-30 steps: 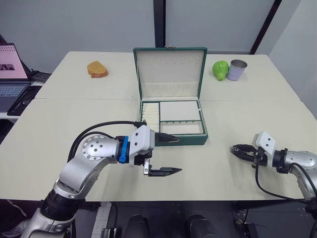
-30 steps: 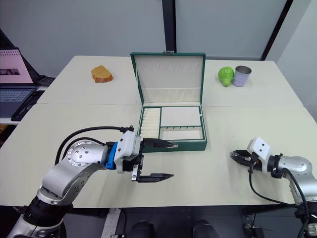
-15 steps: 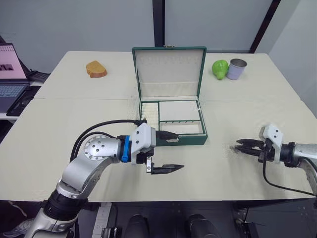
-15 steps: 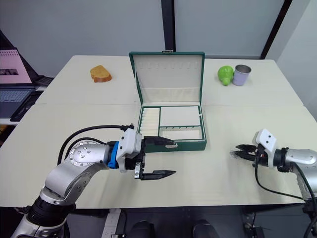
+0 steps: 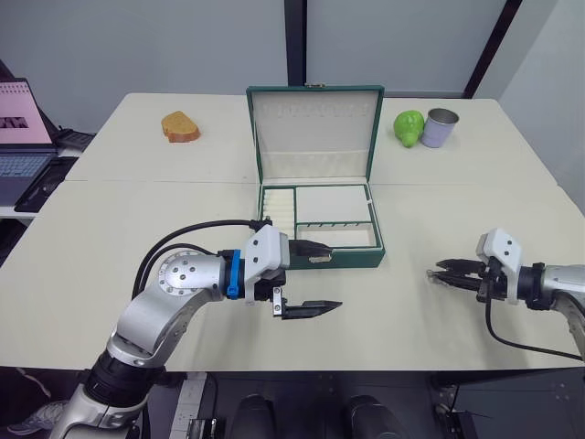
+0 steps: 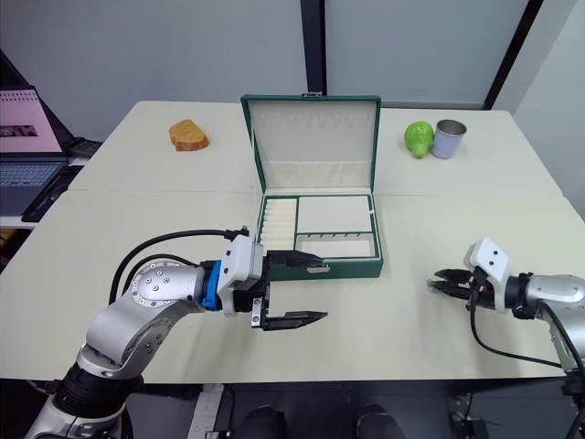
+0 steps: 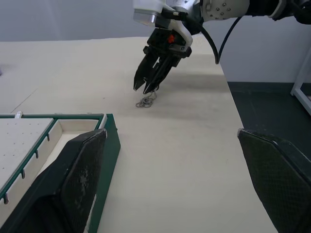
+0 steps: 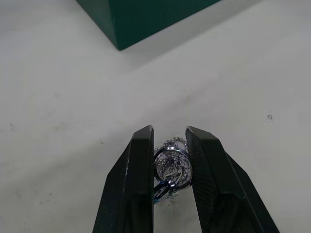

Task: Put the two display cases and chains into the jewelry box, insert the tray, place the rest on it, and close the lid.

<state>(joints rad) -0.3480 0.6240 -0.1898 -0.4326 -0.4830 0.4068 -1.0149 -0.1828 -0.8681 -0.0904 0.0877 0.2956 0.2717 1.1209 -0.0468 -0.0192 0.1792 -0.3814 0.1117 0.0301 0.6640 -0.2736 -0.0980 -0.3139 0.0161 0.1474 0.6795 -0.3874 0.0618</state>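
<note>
My right end effector [image 8: 169, 165] is low over the table [image 5: 110, 229], well to the right of the jewelry box [image 5: 320, 229], its fingers narrowed onto a small silvery chain [image 8: 171, 164] with a round sparkly piece; whether the chain is lifted I cannot tell. My left end effector [image 5: 313, 279] hovers at the box's front edge, fingers spread wide and holding nothing. The lid [image 5: 313, 128] stands upright (tray [image 5: 331, 212] seated inside).
</note>
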